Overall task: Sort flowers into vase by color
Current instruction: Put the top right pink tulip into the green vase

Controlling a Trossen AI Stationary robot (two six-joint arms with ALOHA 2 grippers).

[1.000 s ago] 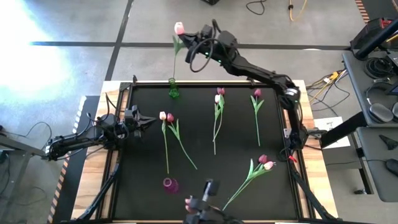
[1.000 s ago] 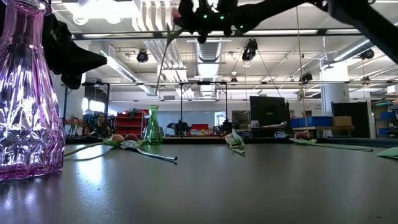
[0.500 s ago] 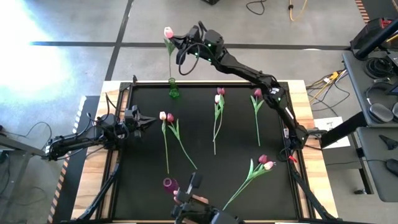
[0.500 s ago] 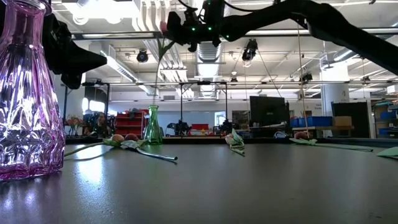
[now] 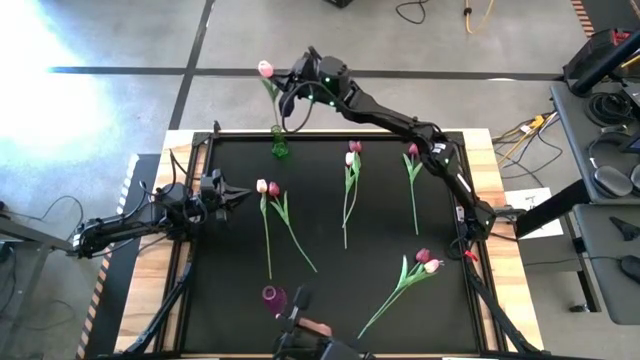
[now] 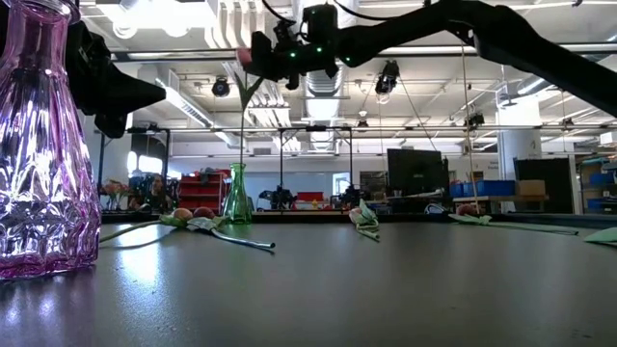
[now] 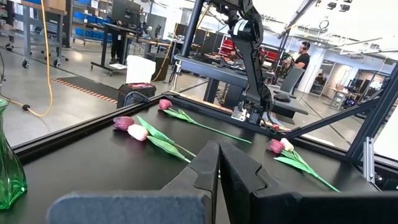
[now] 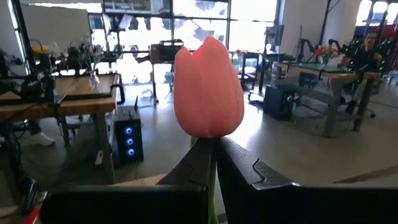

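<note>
Clearly, the pale pink tulip (image 5: 265,69), clamped just below its head in the closed right gripper (image 5: 292,82) high above the green vase (image 5: 279,142), is best lowered slowly with the hanging stem kept aligned over the narrow neck, while the closed, empty left gripper (image 5: 237,194) is kept at the table's left side.

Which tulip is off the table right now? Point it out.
The pale pink tulip clamped in the right gripper, held high above the green vase. Every other tulip lies flat on the black table.
</note>
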